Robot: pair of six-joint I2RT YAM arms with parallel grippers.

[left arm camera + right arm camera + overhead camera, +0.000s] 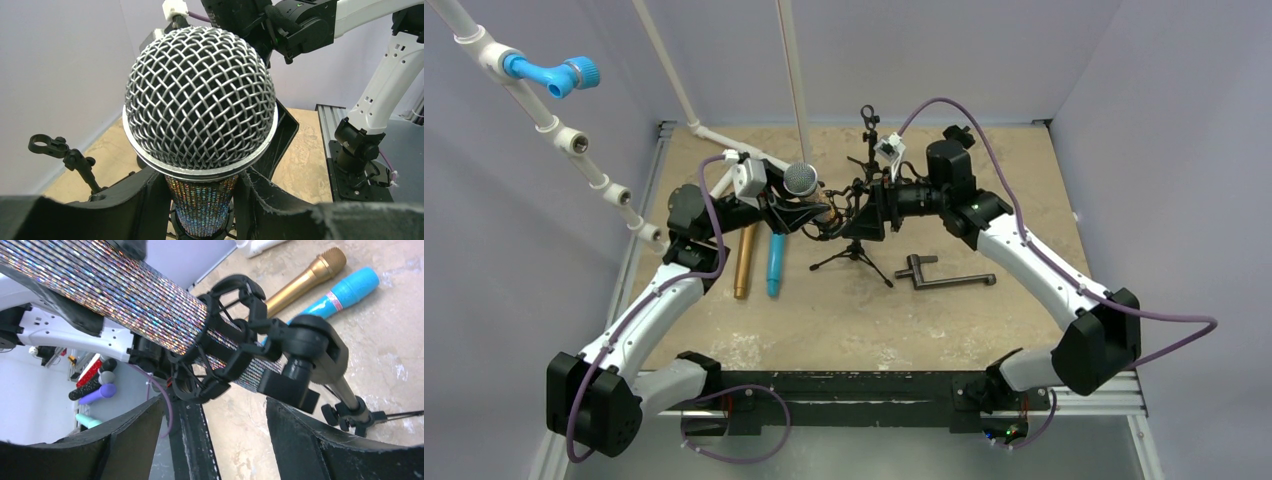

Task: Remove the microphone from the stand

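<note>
**Inspector:** Start at the near edge.

**Assistant:** A sandy, scuffed worktop. A black lever handle lies flat on it, right of centre.

**Inspector:** And left of that?

**Assistant:** A gold microphone and a blue microphone lie flat side by side, just left of the stand. The stand is on its tripod feet, mid-worktop.

**Inspector:** The item in question?

**Assistant:** The microphone, glitter-bodied, sits in the stand's clip. It is tilted, with the mesh head raised toward the left arm, and its body passes through the clip.

**Inspector:** Left arm?

**Assistant:** The left fingers grip the microphone's body just under the mesh head, one on each side.

**Inspector:** Right arm?

**Assistant:** The right fingers stand apart, with the clip and the top of the stand between them. They are clear of both as far as shows.

**Inspector:** Furthest back?

**Assistant:** A white pole rises behind the stand. A white pipe with a blue fitting is at far left.
</note>
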